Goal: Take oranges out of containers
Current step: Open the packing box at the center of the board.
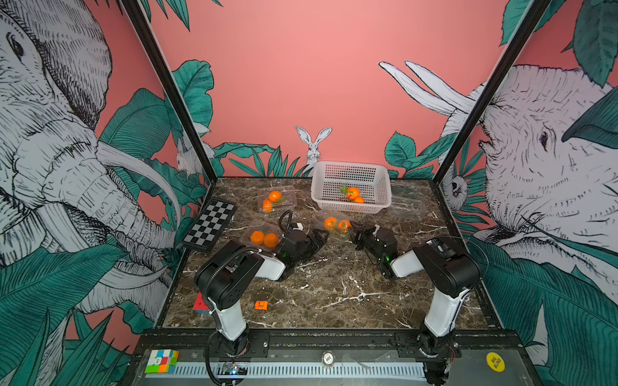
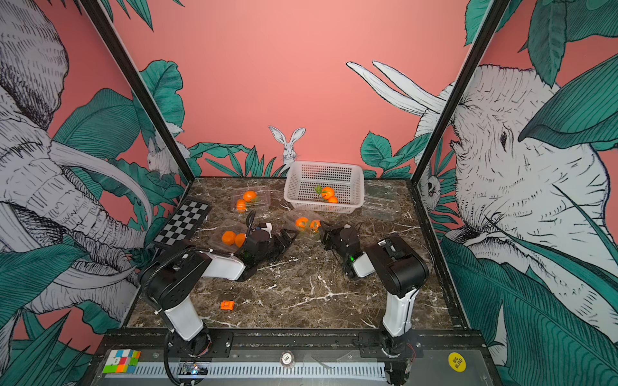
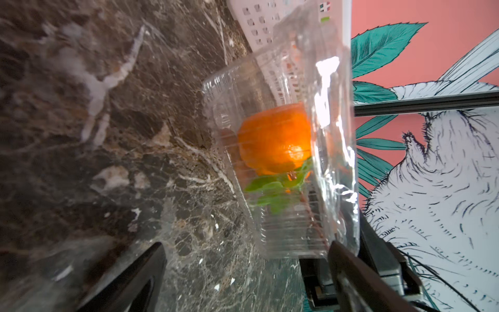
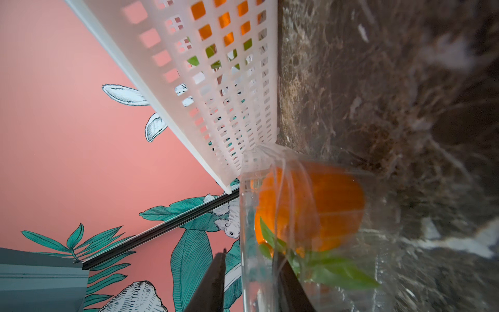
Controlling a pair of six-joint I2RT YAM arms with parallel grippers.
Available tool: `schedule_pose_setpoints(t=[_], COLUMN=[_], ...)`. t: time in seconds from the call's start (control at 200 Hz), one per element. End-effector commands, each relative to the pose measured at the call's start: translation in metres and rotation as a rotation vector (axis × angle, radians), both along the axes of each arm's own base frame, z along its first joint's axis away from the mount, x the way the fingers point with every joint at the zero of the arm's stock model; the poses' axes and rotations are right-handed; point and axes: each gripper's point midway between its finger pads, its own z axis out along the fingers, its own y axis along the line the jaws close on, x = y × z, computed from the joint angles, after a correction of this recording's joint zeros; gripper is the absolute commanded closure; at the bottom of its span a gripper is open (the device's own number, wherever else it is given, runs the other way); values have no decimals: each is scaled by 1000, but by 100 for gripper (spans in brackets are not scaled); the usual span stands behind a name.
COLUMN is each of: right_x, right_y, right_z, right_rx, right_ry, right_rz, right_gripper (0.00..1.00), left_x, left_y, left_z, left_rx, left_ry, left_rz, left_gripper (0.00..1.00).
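The near worktop [image 1: 334, 294] in front of the basket [image 1: 349, 164] carries nothing of the task. Closer to the basket's front wall lies the middle container [image 1: 336, 214]. It appears closed over two oranges [image 1: 330, 222], at least one of them with green leaves. The left end effector [image 1: 321, 234] stands at the end of this container farther from the basket's front-right corner, with its jaws wide apart and empty. In the left wrist view one finger [image 3: 348, 270] sits at the clear wall. The right end effector [image 1: 351, 226] is at the opposite end. In the right wrist view its jaws stand narrow with the clear wall between them, which reads as a clamp on the middle container. Two filled containers [image 1: 264, 230] lie to the basket's left, an empty container [image 1: 406, 200] lies to its right, and two oranges lie inside the basket.

Probable faults:
- The thin wall may flex and slip out of the clamp.
- If the left jaws close over lid and tray together, the lid stays locked.
- An unbalanced pull may drag the container against the basket or tip it, so that the fruit rolls across the worktop.
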Motion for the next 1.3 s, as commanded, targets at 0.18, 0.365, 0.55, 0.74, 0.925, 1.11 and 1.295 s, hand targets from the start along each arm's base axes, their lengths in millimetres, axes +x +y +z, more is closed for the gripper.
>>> schedule_pose_setpoints(t=[0.18, 0.365, 0.55, 0.74, 0.925, 1.11, 1.295], right_x=[2, 1, 0, -1, -5, -6, -11], right_y=[1, 1, -1, 0, -1, -1, 2], right_z=[20, 15, 10, 7, 2, -1, -4], right_rx=[17, 12, 3, -7, -39, -45, -52], right_ry=[-62, -56, -48, -43, -33, -30, -24], right_rz=[-7, -6, -10, -4, 0, -1, 9], right_gripper=[70, 70, 70, 71, 71, 71, 71], left_x=[4, 6, 0, -4, -5, -6, -8], left_y=[-9, -10, -16, -21, -20, -18, -15], left_z=[-3, -5, -14, -19, -22, -27, -32], left_rx=[-153, -156, -195, -197, -188, -191, -182], left_ry=[23, 32, 45, 53, 58, 73, 86], left_rz=[58, 64, 62, 51, 55, 67, 74], left_gripper=[5, 5, 5, 5, 5, 5, 5])
